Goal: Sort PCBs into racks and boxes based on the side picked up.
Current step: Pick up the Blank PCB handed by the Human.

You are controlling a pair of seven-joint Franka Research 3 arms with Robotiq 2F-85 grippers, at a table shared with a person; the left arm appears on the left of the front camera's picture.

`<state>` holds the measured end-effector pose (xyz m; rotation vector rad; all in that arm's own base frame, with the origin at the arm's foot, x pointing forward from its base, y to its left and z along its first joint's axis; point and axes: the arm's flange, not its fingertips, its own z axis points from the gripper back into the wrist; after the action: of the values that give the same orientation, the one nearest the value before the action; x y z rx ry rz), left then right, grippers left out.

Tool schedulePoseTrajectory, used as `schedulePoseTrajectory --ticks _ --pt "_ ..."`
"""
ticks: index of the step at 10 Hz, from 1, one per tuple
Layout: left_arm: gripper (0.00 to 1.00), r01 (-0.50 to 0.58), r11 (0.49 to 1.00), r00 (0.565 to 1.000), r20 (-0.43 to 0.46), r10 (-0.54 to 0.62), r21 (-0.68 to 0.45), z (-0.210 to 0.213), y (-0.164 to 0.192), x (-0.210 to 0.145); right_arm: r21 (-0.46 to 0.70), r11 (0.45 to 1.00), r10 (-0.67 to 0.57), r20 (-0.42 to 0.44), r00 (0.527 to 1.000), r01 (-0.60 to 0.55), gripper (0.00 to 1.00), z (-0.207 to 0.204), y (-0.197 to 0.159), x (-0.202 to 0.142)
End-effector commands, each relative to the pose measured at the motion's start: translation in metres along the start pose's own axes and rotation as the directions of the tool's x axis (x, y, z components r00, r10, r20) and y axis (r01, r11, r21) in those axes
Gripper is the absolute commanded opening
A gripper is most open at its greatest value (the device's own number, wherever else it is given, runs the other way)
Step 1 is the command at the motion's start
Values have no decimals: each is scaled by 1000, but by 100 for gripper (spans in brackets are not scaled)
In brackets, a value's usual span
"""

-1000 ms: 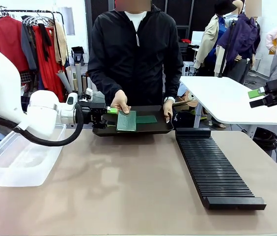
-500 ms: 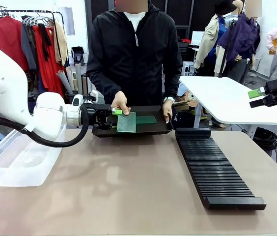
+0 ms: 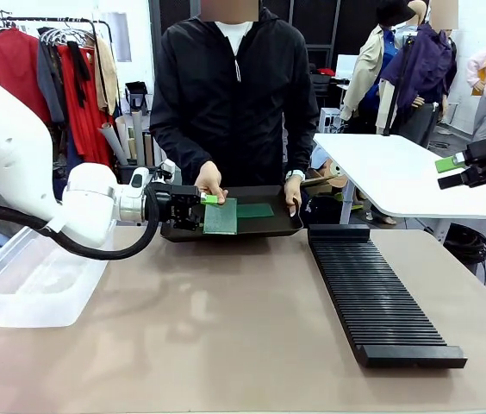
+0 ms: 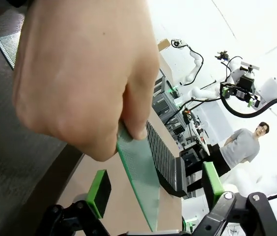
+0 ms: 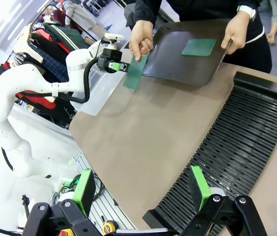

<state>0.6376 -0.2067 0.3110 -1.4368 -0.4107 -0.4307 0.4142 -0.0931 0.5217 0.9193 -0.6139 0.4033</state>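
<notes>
Front: a hand (image 3: 211,179) tips a PCB (image 3: 221,216) up at the tray's (image 3: 282,226) left edge, offering it to the left gripper (image 3: 198,205). A second PCB (image 3: 256,210) lies flat in the tray.
Left wrist: the gripper is wide open, pads either side of the PCB, not clamped yet.
Right wrist: right gripper (image 5: 141,189) spread, empty, parked well apart from the tray.

At the table's (image 3: 226,336) far edge a person holds a tray (image 3: 279,227) over it. One PCB (image 3: 256,210) lies in the tray, and a second PCB (image 3: 221,216) sits at its left end, pinched in the person's hand (image 3: 211,179). The left gripper (image 3: 202,209) comes in from the left, a finger on either side of that board. The box (image 3: 19,285) sits left, the rack (image 3: 372,297) right.
</notes>
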Motion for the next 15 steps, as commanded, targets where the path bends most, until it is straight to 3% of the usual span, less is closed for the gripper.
schedulePoseTrajectory --ticks 1,5,9,14,15 --pt "85 0 1000 1000 5 0 4 -4 1 4 8 1000 5 9 1000 -5 100 0 1 0" --pt "48 -6 1000 1000 2 6 5 -2 0 3 8 1000 5 9 1000 -5 100 0 1 0" --pt "0 -6 1000 1000 -10 6 2 -1 0 3 8 1000 5 9 1000 -5 100 0 1 0" --pt "0 -17 999 999 -33 16 -30 0 0 2 8 1000 5 9 1000 -5 100 0 1 0" --pt "0 1 1000 1000 -6 -1 3 0 0 -1 8 1000 5 9 1000 -5 100 0 1 0"
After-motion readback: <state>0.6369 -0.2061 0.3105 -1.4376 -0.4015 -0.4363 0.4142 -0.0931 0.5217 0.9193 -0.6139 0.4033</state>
